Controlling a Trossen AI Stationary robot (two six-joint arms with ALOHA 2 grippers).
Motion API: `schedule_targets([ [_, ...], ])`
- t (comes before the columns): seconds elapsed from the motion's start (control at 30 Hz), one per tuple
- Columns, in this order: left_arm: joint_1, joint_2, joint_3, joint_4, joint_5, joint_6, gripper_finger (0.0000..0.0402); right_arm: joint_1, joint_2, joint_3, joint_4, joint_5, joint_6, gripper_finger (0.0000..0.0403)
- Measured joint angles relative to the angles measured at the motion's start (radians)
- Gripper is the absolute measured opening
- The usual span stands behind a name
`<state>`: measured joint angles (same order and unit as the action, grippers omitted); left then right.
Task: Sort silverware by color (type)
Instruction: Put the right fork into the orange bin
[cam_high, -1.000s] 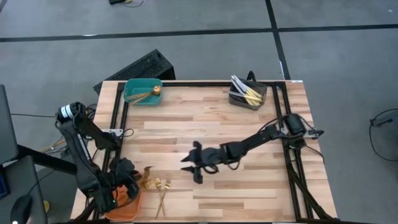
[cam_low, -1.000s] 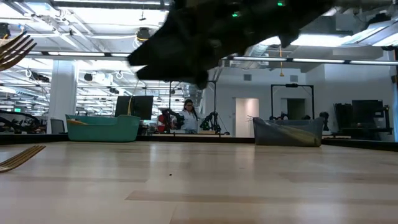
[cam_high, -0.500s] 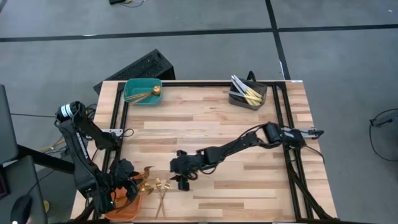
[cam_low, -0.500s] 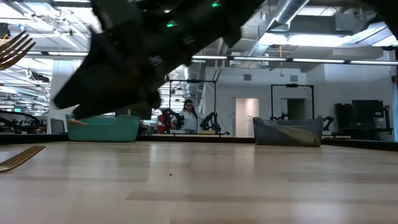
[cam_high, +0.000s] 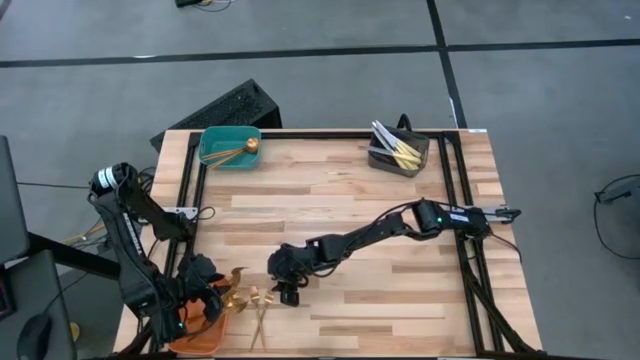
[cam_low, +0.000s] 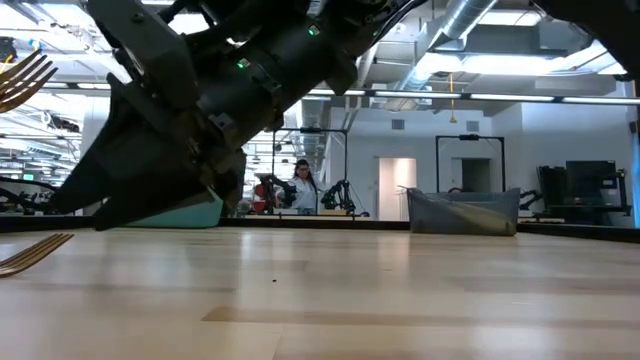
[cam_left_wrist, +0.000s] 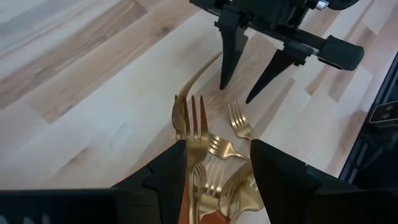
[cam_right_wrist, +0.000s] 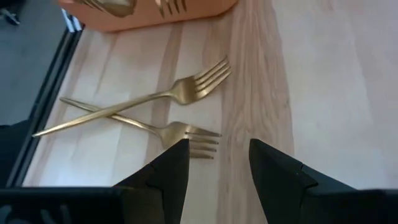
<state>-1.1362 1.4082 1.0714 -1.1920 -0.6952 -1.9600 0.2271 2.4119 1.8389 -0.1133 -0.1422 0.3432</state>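
Gold forks (cam_right_wrist: 168, 93) lie crossed near the counter's front-left corner, just beside the orange bin (cam_high: 200, 330). Right claw (cam_high: 287, 290) hangs spread open right over them, so the step in hand looks like reaching for one; next it needs to drop and pinch a single handle. Left claw (cam_left_wrist: 217, 165) waits over the bin, open and empty.

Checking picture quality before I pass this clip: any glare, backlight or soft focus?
Low view: bright ceiling lights behind turn the right gripper into a near silhouette. Left wrist view: the upright gold fork is sharp, the left gripper's own fingers are soft. Right wrist view: the two crossed forks are evenly lit and crisp.
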Motion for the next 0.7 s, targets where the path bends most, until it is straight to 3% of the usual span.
schedule_targets([
  [0.7,0.05,0.0,-0.001,0.001,0.007,0.106,0.0165,-0.001,0.065,0.009,0.077,-0.043,0.068,0.0151],
])
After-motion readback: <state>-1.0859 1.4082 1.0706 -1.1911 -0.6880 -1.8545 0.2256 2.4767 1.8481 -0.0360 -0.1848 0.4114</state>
